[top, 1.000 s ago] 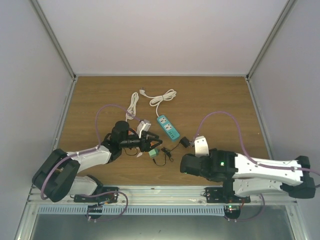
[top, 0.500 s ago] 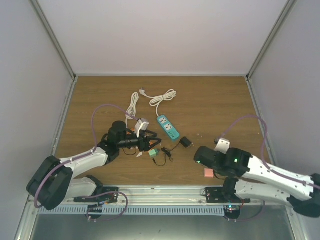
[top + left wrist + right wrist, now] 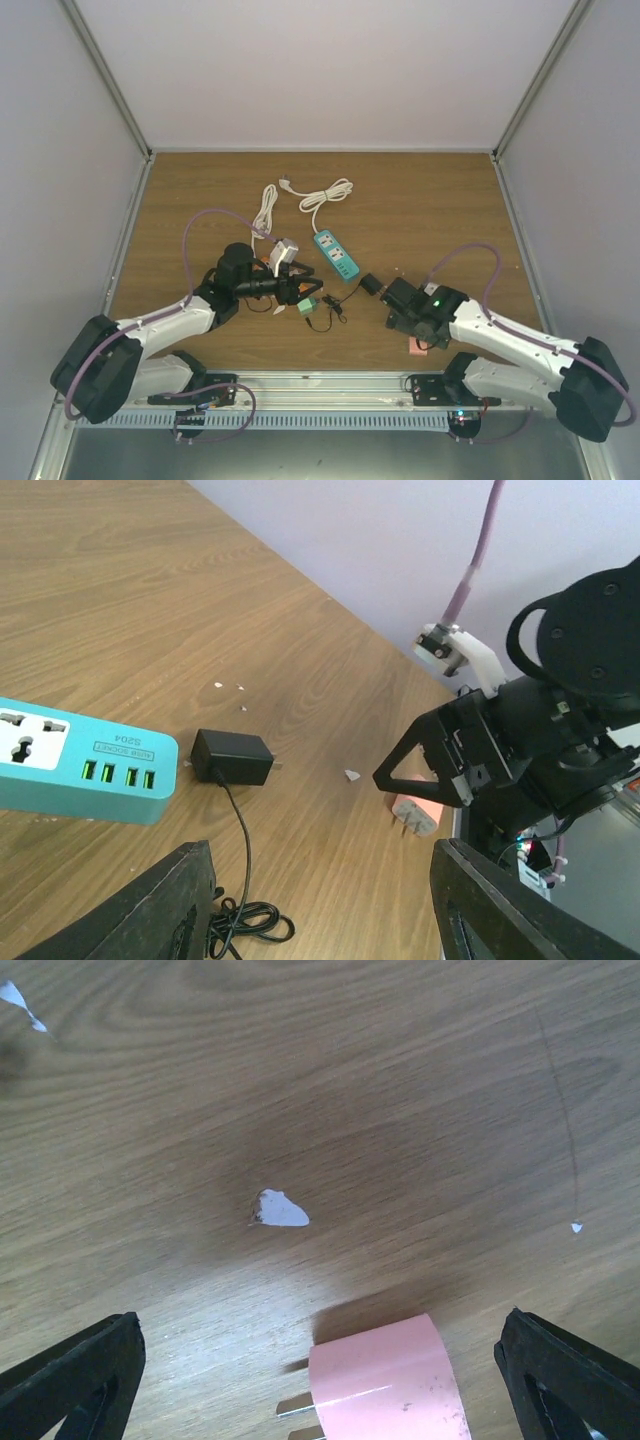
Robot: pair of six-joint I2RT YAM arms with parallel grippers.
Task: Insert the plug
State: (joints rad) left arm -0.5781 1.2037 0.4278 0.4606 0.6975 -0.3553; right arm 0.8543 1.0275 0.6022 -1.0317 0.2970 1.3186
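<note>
While the left hand [image 3: 300,284] is held spread open left of the teal power strip [image 3: 337,255], the plug [image 3: 371,284] is laid on the tabletop [image 3: 440,200] just right of it; farther right, the right hand [image 3: 398,299] is released above a pink block [image 3: 385,1380].

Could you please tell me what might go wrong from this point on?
1. The right gripper is open right by the pink adapter and apart from the black plug, so it may grab the wrong thing.
2. The plug's thin cord coils close to the left fingers and could snag.
</note>
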